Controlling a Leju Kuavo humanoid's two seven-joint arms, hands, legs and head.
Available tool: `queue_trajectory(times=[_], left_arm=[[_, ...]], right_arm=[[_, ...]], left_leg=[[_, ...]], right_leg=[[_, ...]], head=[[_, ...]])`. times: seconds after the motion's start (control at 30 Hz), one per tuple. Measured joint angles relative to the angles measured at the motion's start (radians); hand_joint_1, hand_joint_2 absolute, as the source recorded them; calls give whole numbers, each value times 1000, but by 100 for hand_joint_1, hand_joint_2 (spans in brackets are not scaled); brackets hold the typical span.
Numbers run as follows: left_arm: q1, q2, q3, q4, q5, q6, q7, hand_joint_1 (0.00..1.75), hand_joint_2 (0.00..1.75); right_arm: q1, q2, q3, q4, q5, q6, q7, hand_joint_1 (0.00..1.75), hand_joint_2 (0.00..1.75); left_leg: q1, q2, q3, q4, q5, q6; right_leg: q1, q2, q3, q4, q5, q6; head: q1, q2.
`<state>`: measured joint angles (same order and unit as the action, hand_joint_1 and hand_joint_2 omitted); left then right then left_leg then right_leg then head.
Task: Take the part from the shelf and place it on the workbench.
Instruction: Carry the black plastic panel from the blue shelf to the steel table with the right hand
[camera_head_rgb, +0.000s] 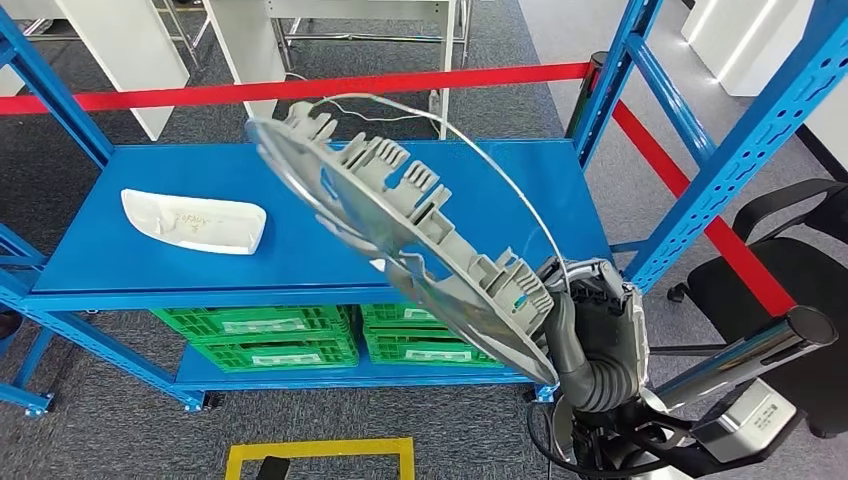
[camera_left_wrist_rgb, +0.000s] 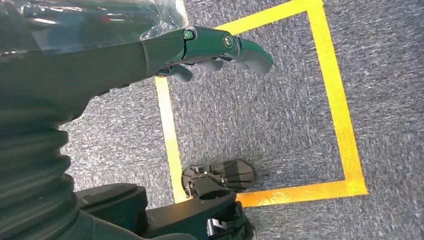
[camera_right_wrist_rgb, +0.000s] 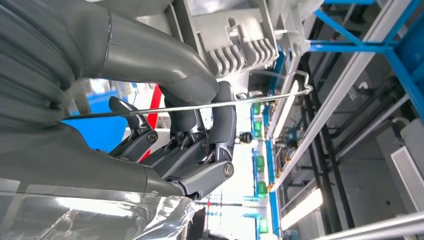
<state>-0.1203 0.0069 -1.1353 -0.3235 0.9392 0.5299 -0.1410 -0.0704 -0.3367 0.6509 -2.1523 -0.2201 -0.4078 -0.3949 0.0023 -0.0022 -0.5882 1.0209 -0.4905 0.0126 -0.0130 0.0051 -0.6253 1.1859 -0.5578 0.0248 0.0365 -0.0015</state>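
Part (camera_head_rgb: 400, 235) gripped by right hand (camera_head_rgb: 597, 320), above shelf (camera_head_rgb: 320, 255), left hand (camera_left_wrist_rgb: 215, 50) seemingly holding nothing

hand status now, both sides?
Left hand: holds nothing, fingers lying close together; it is open.
Right hand: gripping the large grey part at its lower edge.

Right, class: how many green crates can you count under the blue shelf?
4, stacked in two pairs on the lower shelf: top left, bottom left, top right, bottom right. The held grey part overlaps the right pair, so more may be hidden.
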Motion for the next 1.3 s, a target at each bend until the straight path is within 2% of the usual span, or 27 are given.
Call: queue_trajectory(times=[0.07, 0.1, 0.2, 0.23, 0.3, 0.37, 0.4, 0.43, 0.47, 0.53, 0.57, 0.6, 0.67, 0.73, 0.77, 0.8, 0.87, 0.9, 0.93, 0.97, 1.0, 1.07, 1.1, 1.17, 1.23, 1.27, 1.3], left_arm=[[0, 0, 0, 0, 0, 0, 0, 0, 175], [0, -1, 0, 0, 0, 0, 0, 0, 175], [2, 0, 0, 0, 0, 0, 0, 0, 175], [2, 0, 0, 0, 0, 0, 0, 0, 175], [3, 1, 0, 0, 0, 0, 0, 0, 175], [3, 0, 0, 0, 0, 0, 0, 0, 175], [3, 0, 0, 0, 0, 0, 0, 0, 175], [4, 0, -1, 0, 0, 0, 0, 0, 175], [4, 0, -1, 0, 1, 0, 0, 0, 175], [3, 1, -1, 0, 1, 0, 0, 0, 175], [2, 2, -1, 0, 1, 0, 0, 0, 175], [1, 2, -1, 0, 1, -1, 0, 0, 175], [2, 3, -1, 0, 2, -1, 0, 0, 175], [1, 4, -1, 0, 2, -1, 0, 0, 175], [0, 4, -1, 0, 2, -1, 0, 0, 175], [-1, 3, -1, 0, 2, -1, 0, 0, 175], [-1, 2, -2, 0, 2, -2, 0, 0, 175], [0, 1, -3, 0, 2, -3, 0, 0, 175], [0, 0, -3, 0, 2, -3, 0, 0, 175], [0, 0, -3, 0, 2, -3, 0, 0, 175], [0, -1, -3, 0, 2, -3, 0, 0, 175], [0, -1, -3, 0, 2, -3, 0, 0, 175], [-1, -1, -4, 0, 2, -3, 0, 0, 175], [-1, -2, -4, 0, 3, -3, 0, 0, 175], [0, -1, -4, 0, 3, -3, 0, 0, 175], [0, -1, -5, 0, 3, -3, 0, 0, 175], [-1, -1, -5, 0, 3, -3, 0, 0, 175]], right_arm=[[0, 0, 0, 0, 0, 0, 0, 175, 175], [1, 0, 0, 0, 0, -1, 0, 175, 175], [2, 0, -2, 0, 0, -4, 0, 175, 175], [3, 0, -2, 0, 0, -5, 1, 175, 175], [4, 1, -3, 0, 0, -6, 1, 175, 175], [6, 1, -4, 0, 0, -6, 1, 175, 175], [7, 1, -4, 0, 0, -6, 1, 175, 175], [8, 1, -4, 0, 0, -6, 2, 175, 175], [9, 1, -4, 0, 0, -6, 2, 175, 175], [10, 1, -4, 0, 0, -6, 3, 175, 175], [10, 1, -4, 0, 0, -6, 3, 175, 175], [10, 1, -4, 0, 0, -7, 3, 175, 175], [10, 1, -4, 0, 0, -7, 4, 175, 175], [11, 1, -4, 0, 0, -7, 4, 175, 175], [11, 1, -5, 0, 0, -7, 4, 175, 175], [11, 1, -5, 0, 0, -7, 4, 175, 175], [12, 1, -5, 0, 0, -7, 5, 175, 175], [13, 1, -5, 0, 0, -7, 6, 175, 175], [13, 1, -5, 0, 0, -7, 7, 175, 175], [13, 1, -5, 0, 0, -7, 8, 175, 175], [13, 1, -5, 0, 0, -7, 9, 175, 175], [13, 1, -4, 0, 0, -6, 10, 175, 175], [13, 2, -4, 0, 0, -6, 11, 175, 175], [13, 2, -4, 0, 0, -5, 12, 175, 175], [13, 2, -4, 0, 0, -6, 12, 175, 175], [12, 2, -4, 0, 0, -7, 13, 175, 175], [12, 3, -4, 0, 0, -7, 13, 175, 175]], left_leg=[[-2, -1, -11, 12, 0, -8], [-3, -1, -14, 16, 2, -14], [-3, -3, -19, 19, 8, -32], [-3, -3, -23, 27, -4, -38], [1, -4, -46, 98, -66, -49], [5, -3, -83, 221, -140, -58], [5, -3, -92, 264, -157, -59], [5, -3, -86, 275, -154, -59], [5, -3, -61, 245, -132, -57], [3, -4, 24, 111, -77, -44], [0, -4, 60, 47, -61, -36], [-4, -5, 80, 6, -53, -30], [-12, -5, 83, -18, -48, -20], [-7, -2, 80, -34, -34, -10], [-4, -1, 77, -42, -27, -5], [-1, 1, 73, -48, -21, -3], [-1, 2, 61, -45, -15, 1], [-1, 2, 54, -41, -12, 1], [-1, 3, 47, -36, -10, 0], [0, 3, 40, -30, -9, 0], [1, 3, 33, -22, -10, -2], [2, 2, 19, -5, -12, -9], [1, 2, 13, 1, -11, -16], [-1, 0, 3, 8, -5, -30], [0, -1, -2, 12, -8, -41], [1, -1, -8, 29, -27, -46], [2, -1, -20, 65, -58, -51]], right_leg=[[2, 0, 64, -105, 26, -8], [4, 1, 75, -129, 27, -15], [4, 1, 68, -136, 36, -40], [2, 1, 64, -138, 41, -48], [-2, -2, 55, -141, 52, -60], [0, -3, 44, -141, 60, -64], [1, -4, 39, -140, 64, -64], [1, -4, 34, -140, 68, -64], [2, -4, 30, -139, 71, -63], [3, -3, 25, -138, 75, -59], [3, -3, 23, -138, 79, -54], [2, -2, 20, -139, 83, -48], [-2, -2, 16, -143, 95, -33], [-3, -2, 9, -141, 89, -21], [-2, -2, 1, -121, 68, -17], [-3, -2, -15, -82, 35, -14], [-4, -2, -55, 40, -38, -7], [-5, -2, -68, 89, -57, -4], [-5, -2, -67, 109, -58, -2], [-5, -2, -49, 92, -40, 0], [-6, -3, -15, 40, -10, 0], [-4, -2, 56, -82, 26, -4], [-3, -1, 75, -120, 31, -8], [2, 1, 77, -138, 31, -19], [-2, 0, 70, -143, 39, -35], [-4, -1, 66, -146, 45, -44], [-6, -3, 63, -149, 50, -52]], head=[[1, 0], [1, 0], [1, 0], [-1, 0], [-7, 0], [-12, 0], [-12, 0], [-12, 0], [-12, 0], [-11, 0], [-11, 0], [-11, 0], [-10, 0], [-9, 0], [-8, 0], [-6, 0], [-3, 0], [-2, 0], [-2, 0], [-2, 0], [-2, 0], [-2, 0], [-2, 0], [-3, 0], [-4, 0], [-6, 0], [-9, 0]])
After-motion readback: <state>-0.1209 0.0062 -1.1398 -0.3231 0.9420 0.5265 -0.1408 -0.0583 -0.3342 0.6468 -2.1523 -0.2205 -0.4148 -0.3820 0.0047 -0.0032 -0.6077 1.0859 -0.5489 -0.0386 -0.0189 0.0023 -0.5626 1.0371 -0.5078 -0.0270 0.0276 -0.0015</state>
